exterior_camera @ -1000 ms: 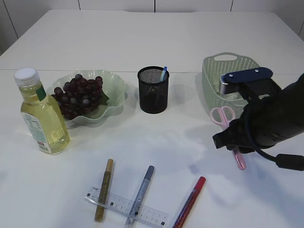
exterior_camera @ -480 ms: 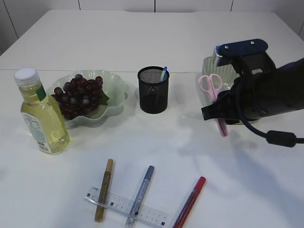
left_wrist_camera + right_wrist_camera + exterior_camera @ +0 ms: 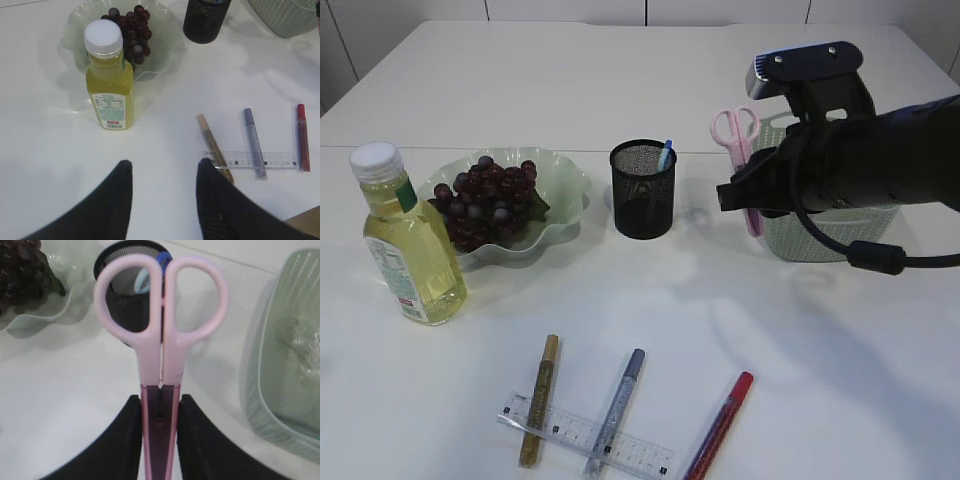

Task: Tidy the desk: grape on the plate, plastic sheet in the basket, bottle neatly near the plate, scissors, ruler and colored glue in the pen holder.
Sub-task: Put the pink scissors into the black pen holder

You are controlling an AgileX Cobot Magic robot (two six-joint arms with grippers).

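The right gripper (image 3: 159,412), its two black fingers (image 3: 129,440) clamped on the translucent magenta blade sheath of a pair of pink-handled scissors (image 3: 737,140), holds them aloft with the finger loops upward, between the black wire-mesh pen holder (image 3: 643,188) and the pale green perforated plastic basket (image 3: 820,235). In the right wrist view the loops of the scissors frame the pen holder's rim, where a blue-capped item (image 3: 161,261) already stands. A crinkled clear plastic sheet (image 3: 302,345) lies inside the basket.

To the left, a bunch of dark purple grapes (image 3: 485,200) sits on the wavy-edged, pale green glass plate (image 3: 558,180). Just beside the plate stands a clear bottle of yellow liquid with a white cap (image 3: 106,82); its label carries fine print and a small red mark, too small to read.

Near the table's front edge lie three glitter glue pens: gold (image 3: 539,398), silver-blue (image 3: 617,407) and red (image 3: 720,424). A clear plastic ruler (image 3: 250,160) with printed graduations lies across under the gold and silver-blue pens, its numerals illegible.

The left gripper (image 3: 165,170) hovers high over the bare white table (image 3: 620,80), fingers parted, grasping nothing.
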